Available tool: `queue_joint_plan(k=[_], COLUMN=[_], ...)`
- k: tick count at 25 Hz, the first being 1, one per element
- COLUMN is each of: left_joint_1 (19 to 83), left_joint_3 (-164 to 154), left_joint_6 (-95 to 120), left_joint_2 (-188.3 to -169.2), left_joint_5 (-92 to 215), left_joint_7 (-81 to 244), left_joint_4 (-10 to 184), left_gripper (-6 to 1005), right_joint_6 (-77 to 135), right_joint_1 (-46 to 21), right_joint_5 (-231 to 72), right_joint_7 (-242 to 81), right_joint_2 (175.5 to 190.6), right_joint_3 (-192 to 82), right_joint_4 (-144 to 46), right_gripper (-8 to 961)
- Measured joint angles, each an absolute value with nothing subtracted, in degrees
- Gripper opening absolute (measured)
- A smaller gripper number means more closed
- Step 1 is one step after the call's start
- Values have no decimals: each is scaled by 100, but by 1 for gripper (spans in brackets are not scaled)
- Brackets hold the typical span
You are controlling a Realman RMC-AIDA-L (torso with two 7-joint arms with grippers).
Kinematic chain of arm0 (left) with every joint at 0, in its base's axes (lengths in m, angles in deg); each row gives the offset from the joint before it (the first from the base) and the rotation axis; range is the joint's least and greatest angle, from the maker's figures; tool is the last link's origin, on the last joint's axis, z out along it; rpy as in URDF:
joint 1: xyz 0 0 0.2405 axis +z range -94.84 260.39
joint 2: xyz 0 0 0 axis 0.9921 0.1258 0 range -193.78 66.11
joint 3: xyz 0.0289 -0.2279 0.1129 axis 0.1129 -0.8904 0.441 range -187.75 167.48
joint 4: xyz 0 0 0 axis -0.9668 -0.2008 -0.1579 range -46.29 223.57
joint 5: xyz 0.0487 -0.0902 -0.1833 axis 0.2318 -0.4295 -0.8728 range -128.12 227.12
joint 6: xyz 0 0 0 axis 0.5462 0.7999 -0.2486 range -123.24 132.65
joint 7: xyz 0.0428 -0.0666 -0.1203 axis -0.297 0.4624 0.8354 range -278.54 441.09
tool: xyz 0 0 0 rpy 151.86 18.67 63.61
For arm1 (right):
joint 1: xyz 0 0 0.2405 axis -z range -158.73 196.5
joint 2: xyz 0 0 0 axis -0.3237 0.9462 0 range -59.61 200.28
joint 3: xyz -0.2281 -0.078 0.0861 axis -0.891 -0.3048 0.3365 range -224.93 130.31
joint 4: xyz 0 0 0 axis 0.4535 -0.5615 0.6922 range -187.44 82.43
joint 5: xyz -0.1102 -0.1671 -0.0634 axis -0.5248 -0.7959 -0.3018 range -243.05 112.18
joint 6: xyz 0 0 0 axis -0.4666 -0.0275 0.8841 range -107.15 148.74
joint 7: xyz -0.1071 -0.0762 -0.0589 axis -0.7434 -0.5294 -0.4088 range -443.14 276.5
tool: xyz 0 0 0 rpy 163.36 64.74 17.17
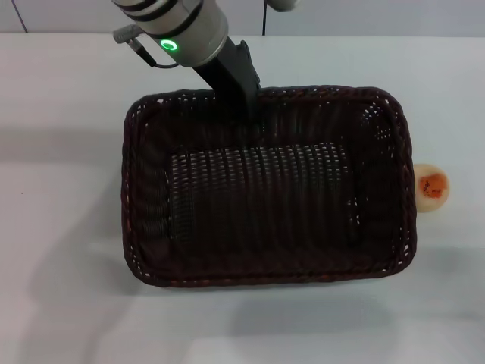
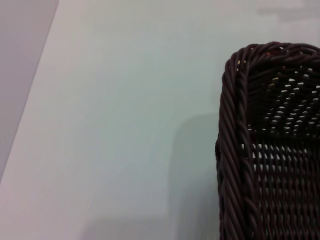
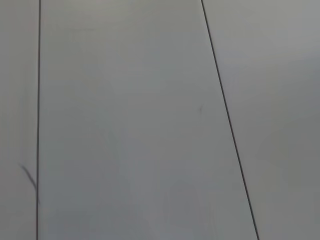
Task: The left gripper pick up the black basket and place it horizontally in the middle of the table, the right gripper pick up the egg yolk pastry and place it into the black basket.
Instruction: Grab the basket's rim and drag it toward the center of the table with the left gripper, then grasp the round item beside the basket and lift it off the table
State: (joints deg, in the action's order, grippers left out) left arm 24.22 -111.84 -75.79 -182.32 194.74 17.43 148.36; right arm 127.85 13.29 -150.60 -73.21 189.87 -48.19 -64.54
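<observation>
The black basket [image 1: 265, 189] fills the middle of the head view, long side running left to right, with a soft shadow on the table [image 1: 61, 152] below and to its left, so it hangs a little above the surface. My left gripper [image 1: 248, 106] reaches down from the silver arm with the green ring [image 1: 168, 45] and is shut on the basket's far rim. One basket corner [image 2: 270, 145] shows in the left wrist view. The egg yolk pastry [image 1: 433, 186] lies on the table just outside the basket's right rim, partly hidden by it. My right gripper is out of view.
A bit of the right arm [image 1: 283, 4] shows at the top edge of the head view. The right wrist view shows only grey wall panels [image 3: 130, 120] with seams. White tabletop lies on all sides of the basket.
</observation>
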Motion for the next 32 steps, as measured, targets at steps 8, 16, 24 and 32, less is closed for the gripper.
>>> queue_joint_plan(k=[8, 16, 24, 32], left_joint_1=[2367, 2365, 2718, 4176], left_joint_3=[-10532, -10507, -10488, -10406], left_joint_6=[-7187, -7072, -6184, -3486], left_joint_2=[-18251, -18243, -18250, -18247], left_joint_5=[19262, 19076, 19072, 18954], left_joint_7=[1599, 1373, 1534, 2015], left_joint_4=[14662, 14702, 15234, 16429], left_gripper=[173, 451, 592, 585], right_joint_6=[12793, 12790, 12759, 12429], right_joint_1=[1317, 1337, 1342, 1349], right_joint_5=[-15060, -15060, -15060, -15035], right_joint_7=[-7322, -7322, -7322, -7322], right_joint_2=[18987, 18978, 18977, 18978], right_joint_3=[-4871, -4872, -4871, -4866], right_joint_4=[-6454, -6454, -6448, -6423], right_gripper=[710, 702, 693, 685])
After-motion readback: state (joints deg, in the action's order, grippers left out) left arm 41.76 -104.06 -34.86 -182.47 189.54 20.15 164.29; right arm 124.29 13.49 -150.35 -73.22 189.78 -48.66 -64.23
